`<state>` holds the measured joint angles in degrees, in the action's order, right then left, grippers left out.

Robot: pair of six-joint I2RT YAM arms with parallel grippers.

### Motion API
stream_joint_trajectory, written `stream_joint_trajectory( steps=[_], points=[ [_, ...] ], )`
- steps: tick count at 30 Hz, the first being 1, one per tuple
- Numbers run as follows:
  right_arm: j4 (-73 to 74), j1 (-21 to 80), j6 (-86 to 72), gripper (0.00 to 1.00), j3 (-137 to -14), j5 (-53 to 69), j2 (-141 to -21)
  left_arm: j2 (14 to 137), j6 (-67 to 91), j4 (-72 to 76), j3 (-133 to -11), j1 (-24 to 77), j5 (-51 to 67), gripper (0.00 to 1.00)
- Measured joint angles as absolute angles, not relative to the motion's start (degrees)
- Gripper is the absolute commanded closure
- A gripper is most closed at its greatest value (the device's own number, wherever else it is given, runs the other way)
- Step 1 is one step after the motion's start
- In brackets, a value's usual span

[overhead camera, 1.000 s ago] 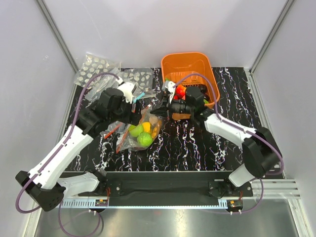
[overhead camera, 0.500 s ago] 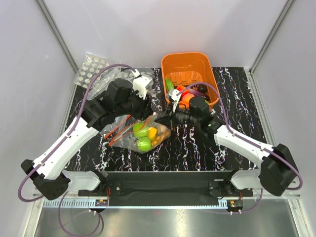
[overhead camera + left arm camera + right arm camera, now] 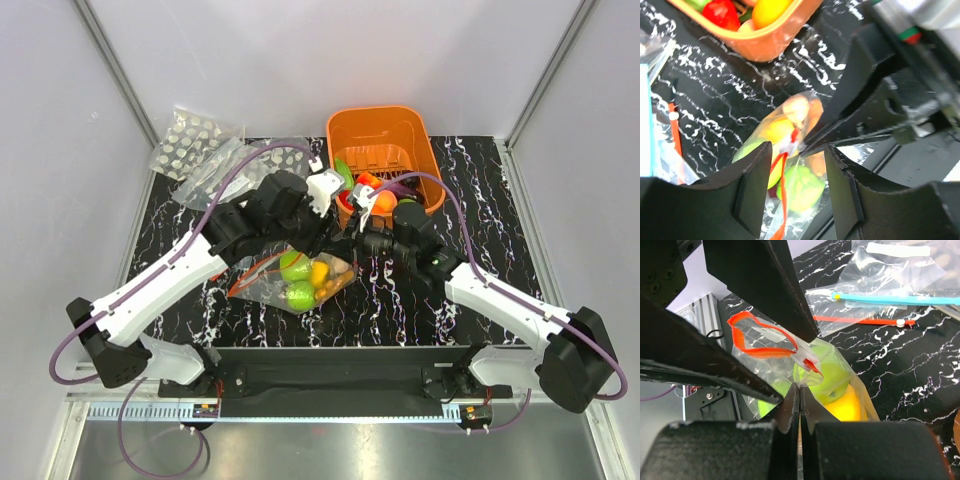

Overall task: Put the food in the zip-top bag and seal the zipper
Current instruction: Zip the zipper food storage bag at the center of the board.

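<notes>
The clear zip-top bag (image 3: pixel 300 285) lies on the black marbled table and holds green apples (image 3: pixel 299 295), a yellow pepper (image 3: pixel 320 272) and orange pieces. Its red-orange zipper (image 3: pixel 736 335) gapes in a loop. My right gripper (image 3: pixel 799 388) is shut on the bag's plastic edge just below the white slider, above a green apple (image 3: pixel 827 377). My left gripper (image 3: pixel 797 148) is open and its jaws stand on either side of the zipper strip (image 3: pixel 782 190) near the slider, without touching it. More food lies in the orange basket (image 3: pixel 335 125).
The basket's rim (image 3: pixel 775 40) is just behind the bag. Bags dotted with white spots (image 3: pixel 195 140) lie at the far left. A blue-stripped bag (image 3: pixel 890 300) and another bag with a red strip (image 3: pixel 865 320) lie flat beyond the left arm.
My left arm has swung right, from the bag's left side to its mouth. My right gripper has drawn back from the basket, and the bag has shifted a little right and nearer.
</notes>
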<state>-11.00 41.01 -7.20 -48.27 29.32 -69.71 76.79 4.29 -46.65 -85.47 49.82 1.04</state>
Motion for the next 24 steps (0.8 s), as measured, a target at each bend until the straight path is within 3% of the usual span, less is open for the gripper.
stream_joint_trajectory(
  steps=[5, 16, 22, 24],
  points=[
    [-10.8, 41.1, -7.4, 1.00, -48.2, 29.2, -69.7, 76.6, 4.2, -46.5, -85.5, 49.8, -1.6, 0.46],
    [-10.9, 41.1, -7.4, 1.00, -48.0, 29.6, -69.7, 77.0, 3.0, -47.6, -87.4, 49.8, -1.5, 0.60],
    [-11.3, 41.1, -8.0, 1.00, -47.9, 29.6, -69.7, 77.5, 3.0, -47.9, -87.4, 49.8, -1.5, 0.61],
    [-11.3, 41.1, -8.1, 1.00, -47.9, 29.6, -69.7, 77.7, 3.0, -47.9, -87.4, 49.8, -1.4, 0.67]
  ],
)
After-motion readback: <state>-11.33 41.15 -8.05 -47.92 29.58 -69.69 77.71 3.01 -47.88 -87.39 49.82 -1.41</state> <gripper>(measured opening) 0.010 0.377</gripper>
